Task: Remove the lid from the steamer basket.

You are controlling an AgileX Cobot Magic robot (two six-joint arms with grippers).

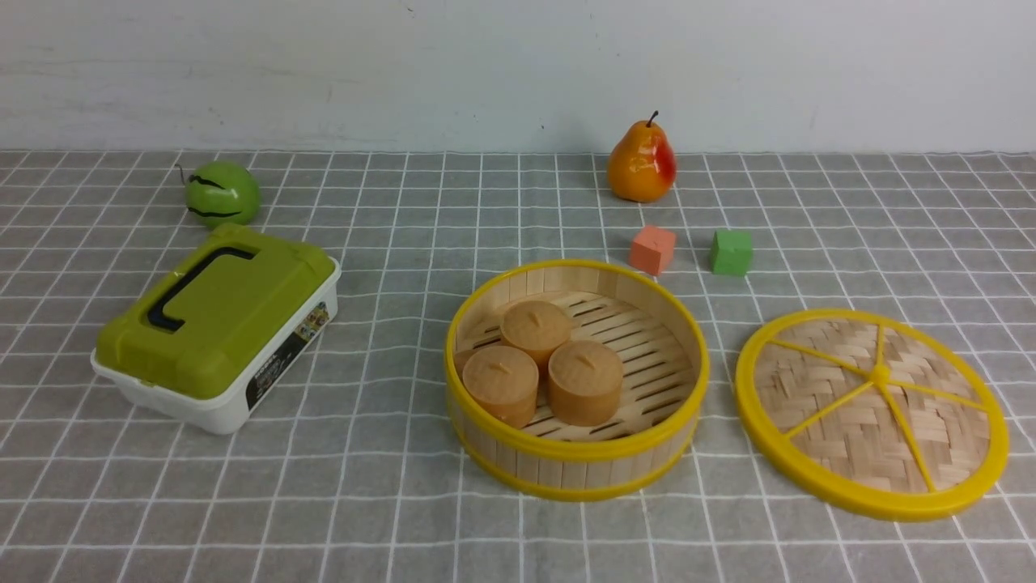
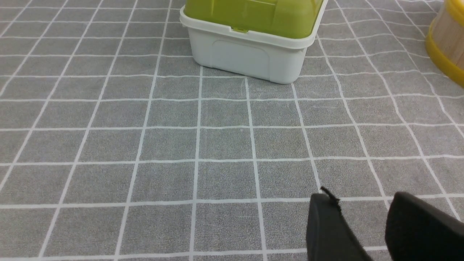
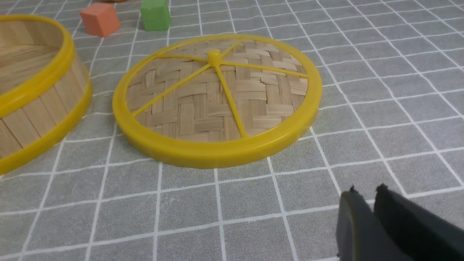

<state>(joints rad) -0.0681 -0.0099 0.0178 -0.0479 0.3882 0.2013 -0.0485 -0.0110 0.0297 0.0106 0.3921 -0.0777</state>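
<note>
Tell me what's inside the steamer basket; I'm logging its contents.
Three tan round cakes sit on the slatted floor of the steamer basket. A sliver of something tan shows behind them, mostly covered. The lid lies alongside.

1. The surface (image 1: pixel 388 502) is grey with a white grid.
2. The lid (image 1: pixel 872 411) is pale woven bamboo with a yellow rim and spokes.
3. The steamer basket (image 1: pixel 576 465) has pale slats and yellow rims.
4. The box (image 1: pixel 217 324) is white with an olive-green top and black handle.
5. The cubes are salmon (image 1: pixel 652 249) and green (image 1: pixel 731 253).
</note>
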